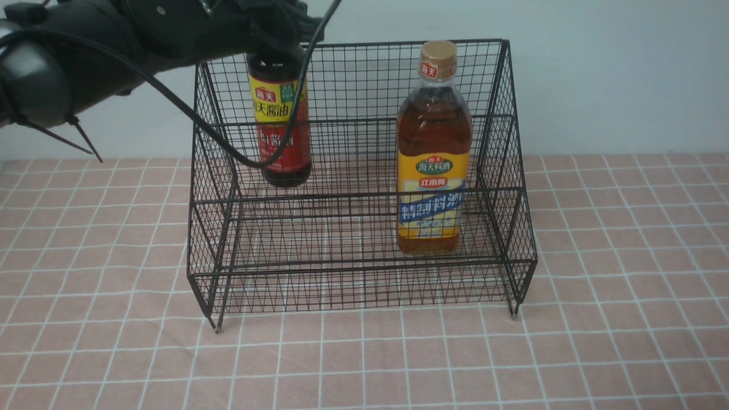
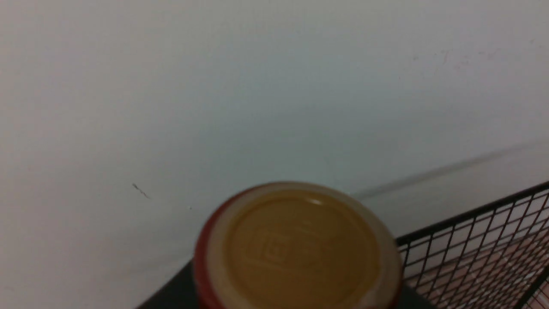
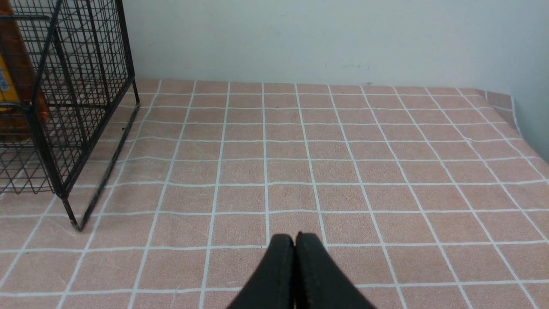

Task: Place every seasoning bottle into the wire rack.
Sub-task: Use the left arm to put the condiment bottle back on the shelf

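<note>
Nearest, my right gripper [image 3: 295, 240] hovers over a pink terry cloth [image 3: 386, 171] gridded with white lines, its smooth black fingers pressed together and empty. Beyond stands the black wire rack [image 1: 364, 285], thin mesh with two steps and sloped sides. On its lower step, to the right, the amber bottle [image 1: 434, 154] stands upright: clear plastic, tan cap, red 海天 logo, yellow label reading 江南黄 and a blue band reading 精制料酒. Farther back on the left, my left gripper [image 1: 279, 42] clamps the neck of the dark soy-sauce bottle [image 1: 279, 131], labelled 海天酱油, at the upper step; I cannot tell whether its base rests there. A plain pale wall [image 1: 598, 74] lies behind.
</note>
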Tool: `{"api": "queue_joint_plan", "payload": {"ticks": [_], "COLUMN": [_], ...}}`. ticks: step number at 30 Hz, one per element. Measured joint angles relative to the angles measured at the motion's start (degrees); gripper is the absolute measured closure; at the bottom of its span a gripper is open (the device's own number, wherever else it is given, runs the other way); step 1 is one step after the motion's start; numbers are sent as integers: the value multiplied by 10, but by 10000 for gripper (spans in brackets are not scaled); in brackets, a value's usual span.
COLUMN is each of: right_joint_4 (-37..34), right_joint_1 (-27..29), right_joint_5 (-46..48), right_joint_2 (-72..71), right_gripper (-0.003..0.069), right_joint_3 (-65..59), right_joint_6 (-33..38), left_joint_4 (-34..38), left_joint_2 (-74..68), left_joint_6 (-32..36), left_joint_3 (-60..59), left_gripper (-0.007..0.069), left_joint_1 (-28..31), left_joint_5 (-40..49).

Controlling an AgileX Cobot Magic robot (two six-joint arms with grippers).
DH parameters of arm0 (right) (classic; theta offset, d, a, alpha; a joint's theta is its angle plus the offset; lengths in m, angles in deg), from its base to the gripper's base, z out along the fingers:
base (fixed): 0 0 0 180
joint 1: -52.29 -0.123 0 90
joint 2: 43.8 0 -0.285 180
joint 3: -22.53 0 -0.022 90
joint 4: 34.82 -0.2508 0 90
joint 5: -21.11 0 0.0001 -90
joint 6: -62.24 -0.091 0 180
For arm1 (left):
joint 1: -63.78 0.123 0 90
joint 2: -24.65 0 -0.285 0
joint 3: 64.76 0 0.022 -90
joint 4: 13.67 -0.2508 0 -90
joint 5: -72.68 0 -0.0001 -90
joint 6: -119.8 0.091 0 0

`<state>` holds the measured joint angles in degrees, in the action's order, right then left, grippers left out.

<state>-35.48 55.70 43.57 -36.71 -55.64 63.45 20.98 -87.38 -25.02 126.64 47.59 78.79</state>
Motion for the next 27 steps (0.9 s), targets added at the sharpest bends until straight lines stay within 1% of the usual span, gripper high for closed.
{"api": "queue_joint_plan", "payload": {"ticks": [12, 24, 26, 27], "right_joint_4": [0, 1, 1, 1], "right_joint_1": [0, 0, 0, 0], "right_joint_5": [0, 0, 0, 0], "right_joint_2": [0, 0, 0, 0], "right_gripper": [668, 668, 668, 668], "right_joint_3": [0, 0, 0, 0], "right_joint_6": [0, 1, 1, 1], "left_joint_4": [-1, -1, -1, -1], "left_joint_2": [-33, -34, -34, -34], "left_joint_6": [0, 2, 2, 2], "left_joint_3": [-2, -7, -7, -7], "left_gripper": [368, 368, 365, 349], "left_joint_1": [0, 0, 0, 0], "left_joint_5": [14, 15, 15, 13]}}
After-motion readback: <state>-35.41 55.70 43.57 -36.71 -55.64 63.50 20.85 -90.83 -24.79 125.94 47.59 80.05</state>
